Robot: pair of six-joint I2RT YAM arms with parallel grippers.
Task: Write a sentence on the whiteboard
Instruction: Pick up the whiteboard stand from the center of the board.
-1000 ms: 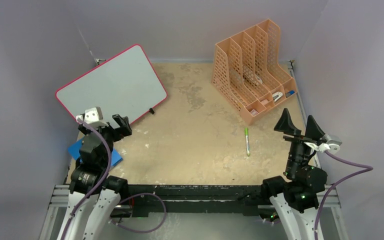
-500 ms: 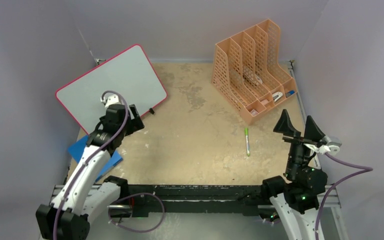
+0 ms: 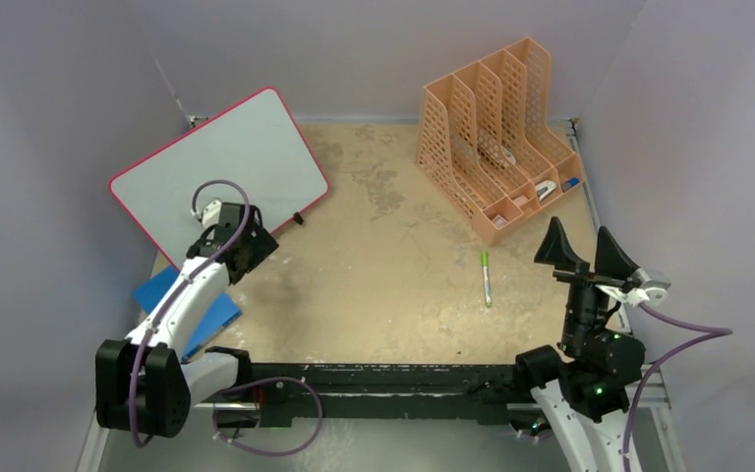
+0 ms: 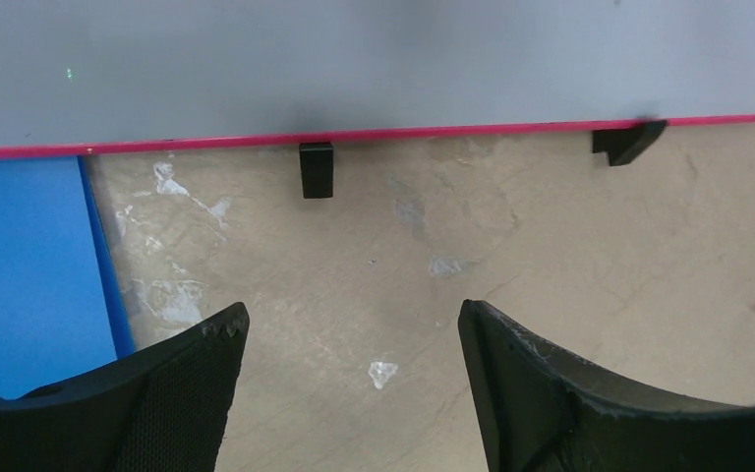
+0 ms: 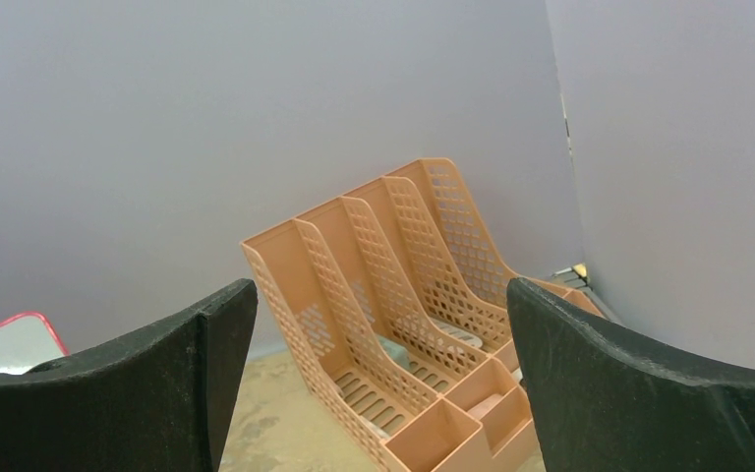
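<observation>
Tan bench [image 3: 393, 256], purple walls. Whiteboard [image 3: 216, 172] sits far left. Left gripper [image 4: 352, 320] is empty w/ jaws apart, just short of its near pink edge. Green marker [image 3: 487, 277] lies center-right. Right gripper [image 3: 579, 228] is raised, jaws wide, empty.

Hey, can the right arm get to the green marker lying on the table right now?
Probably yes. The green marker lies alone on the table just left of the right end effector, which is open and empty, with nothing between them.
</observation>
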